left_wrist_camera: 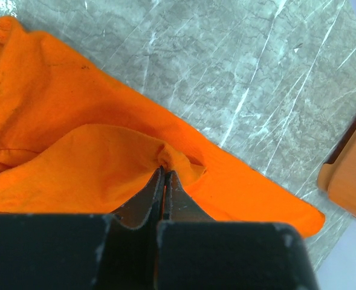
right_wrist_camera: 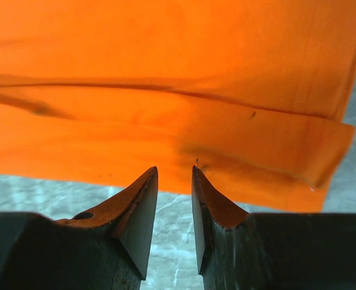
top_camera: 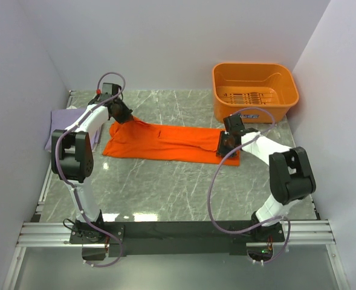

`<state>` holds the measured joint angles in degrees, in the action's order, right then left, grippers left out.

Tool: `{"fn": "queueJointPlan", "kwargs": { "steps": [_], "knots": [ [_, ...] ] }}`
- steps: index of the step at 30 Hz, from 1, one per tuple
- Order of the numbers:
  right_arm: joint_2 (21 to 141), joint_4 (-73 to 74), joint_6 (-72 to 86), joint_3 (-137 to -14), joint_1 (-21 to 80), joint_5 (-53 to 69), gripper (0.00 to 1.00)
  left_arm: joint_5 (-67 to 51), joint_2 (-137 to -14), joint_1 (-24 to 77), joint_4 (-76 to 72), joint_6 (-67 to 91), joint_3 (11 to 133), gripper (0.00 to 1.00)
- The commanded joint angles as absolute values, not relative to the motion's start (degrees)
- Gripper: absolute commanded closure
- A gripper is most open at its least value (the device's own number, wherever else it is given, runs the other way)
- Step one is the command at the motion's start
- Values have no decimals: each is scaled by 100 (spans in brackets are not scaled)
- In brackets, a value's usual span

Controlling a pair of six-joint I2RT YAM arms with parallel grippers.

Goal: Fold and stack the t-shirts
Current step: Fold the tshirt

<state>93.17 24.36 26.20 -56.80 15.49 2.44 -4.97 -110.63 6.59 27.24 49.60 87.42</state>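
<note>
The bright orange t-shirt [top_camera: 165, 142] lies folded into a long strip across the middle of the marble table. My left gripper [top_camera: 122, 115] is shut on a pinch of its upper left corner, lifting a small peak of orange cloth [left_wrist_camera: 105, 151] between the closed fingertips [left_wrist_camera: 164, 170]. My right gripper [top_camera: 225, 144] sits at the shirt's right end, open and holding nothing; in the right wrist view its fingertips [right_wrist_camera: 174, 172] stand just short of the folded orange edge [right_wrist_camera: 256, 175]. The pale lavender t-shirt [top_camera: 60, 124] lies folded flat at the far left, partly behind the left arm.
A rigid orange plastic basket [top_camera: 254, 90] stands at the back right; its corner shows in the left wrist view [left_wrist_camera: 350, 175]. White walls close in the table on the left, back and right. The arm bases sit on a rail at the near edge.
</note>
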Motion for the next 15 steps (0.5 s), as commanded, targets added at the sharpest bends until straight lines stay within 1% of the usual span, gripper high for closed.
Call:
{"fn": "queueJointPlan", "kwargs": {
  "steps": [1,15],
  "knots": [
    [9562,2496,2698,-5844,1495,221,64,-562,-11013,633,2619,4852,8833,99],
    [9905,1837,3085,-6126,642,-220,64,-633,-11030,624,2654,4694,8789,99]
  ]
}}
